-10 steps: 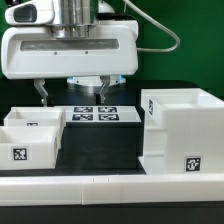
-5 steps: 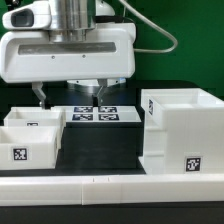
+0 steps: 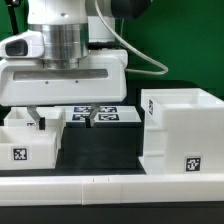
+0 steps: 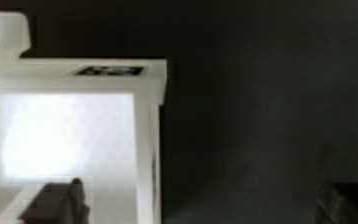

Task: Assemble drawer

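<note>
No text is legible; only square tags (image 3: 193,163) mark the housing (image 3: 175,125), tray (image 3: 36,144) and marker board (image 3: 112,115).

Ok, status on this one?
Gripper open, empty, straddling a small tray's wall. Housing apart, exterior view's right. Nothing in the way.

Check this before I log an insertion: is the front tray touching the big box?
Apart. The exterior view shows a wide strip of black table between the front tray and the big box.
</note>
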Controlling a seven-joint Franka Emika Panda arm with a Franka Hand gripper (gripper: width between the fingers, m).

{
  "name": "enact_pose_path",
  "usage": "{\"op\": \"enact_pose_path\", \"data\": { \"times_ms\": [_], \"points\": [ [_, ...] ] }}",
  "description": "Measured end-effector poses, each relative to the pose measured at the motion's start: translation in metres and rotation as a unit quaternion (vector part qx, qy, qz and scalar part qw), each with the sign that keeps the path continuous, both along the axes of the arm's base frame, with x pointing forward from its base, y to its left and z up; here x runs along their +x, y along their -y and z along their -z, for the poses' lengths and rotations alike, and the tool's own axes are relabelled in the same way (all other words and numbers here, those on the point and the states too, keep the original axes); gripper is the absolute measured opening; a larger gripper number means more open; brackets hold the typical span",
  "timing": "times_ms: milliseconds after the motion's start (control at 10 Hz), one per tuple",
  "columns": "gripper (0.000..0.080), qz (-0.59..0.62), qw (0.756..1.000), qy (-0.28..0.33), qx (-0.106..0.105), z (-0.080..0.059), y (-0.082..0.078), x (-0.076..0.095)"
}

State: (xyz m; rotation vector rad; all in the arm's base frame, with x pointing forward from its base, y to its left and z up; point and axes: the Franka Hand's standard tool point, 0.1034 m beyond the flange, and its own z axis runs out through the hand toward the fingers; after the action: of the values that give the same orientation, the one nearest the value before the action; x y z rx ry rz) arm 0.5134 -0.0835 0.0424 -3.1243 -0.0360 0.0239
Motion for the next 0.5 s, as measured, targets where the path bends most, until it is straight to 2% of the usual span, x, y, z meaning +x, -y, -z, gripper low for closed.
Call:
{"op": "enact_pose_path", "data": {
  "times_ms": [500],
  "points": [
    [0.0649, 0.001, 1.000, -0.016, -0.005, 0.026, 0.010, -0.014]
  ]
}}
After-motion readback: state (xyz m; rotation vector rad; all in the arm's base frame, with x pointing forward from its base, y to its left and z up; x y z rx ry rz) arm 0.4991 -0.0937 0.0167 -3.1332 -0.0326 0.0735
